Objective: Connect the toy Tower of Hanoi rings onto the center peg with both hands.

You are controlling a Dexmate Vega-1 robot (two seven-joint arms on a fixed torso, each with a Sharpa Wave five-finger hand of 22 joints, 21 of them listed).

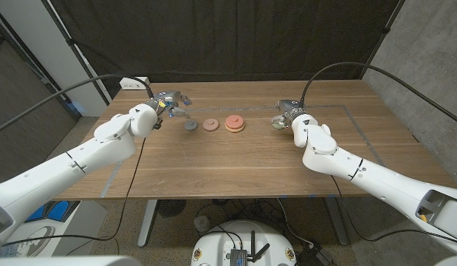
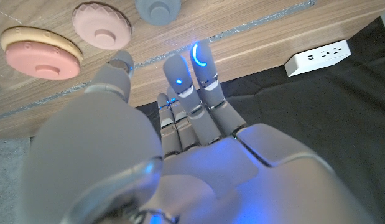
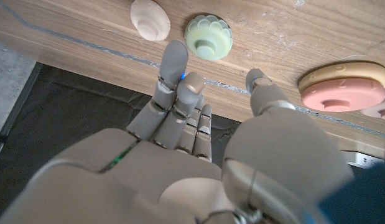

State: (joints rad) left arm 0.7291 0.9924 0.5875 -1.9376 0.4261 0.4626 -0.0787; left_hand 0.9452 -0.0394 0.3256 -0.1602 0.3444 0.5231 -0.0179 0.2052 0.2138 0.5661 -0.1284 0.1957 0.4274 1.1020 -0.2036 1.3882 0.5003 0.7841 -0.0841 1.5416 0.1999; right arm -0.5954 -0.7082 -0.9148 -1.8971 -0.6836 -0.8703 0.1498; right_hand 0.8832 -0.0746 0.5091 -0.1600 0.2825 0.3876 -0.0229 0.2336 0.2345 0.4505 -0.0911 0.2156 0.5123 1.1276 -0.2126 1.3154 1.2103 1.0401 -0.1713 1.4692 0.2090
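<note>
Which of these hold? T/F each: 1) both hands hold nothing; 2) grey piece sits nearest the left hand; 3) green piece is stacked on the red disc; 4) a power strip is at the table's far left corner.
1) True: left hand and right hand hold nothing.
2) True: grey piece is nearest it.
3) False: green piece lies alone on the table; the red disc sits on a tan one.
4) True: power strip.

Head camera looks down; 2 wrist cameras (close, inverted) share the red ring.
</note>
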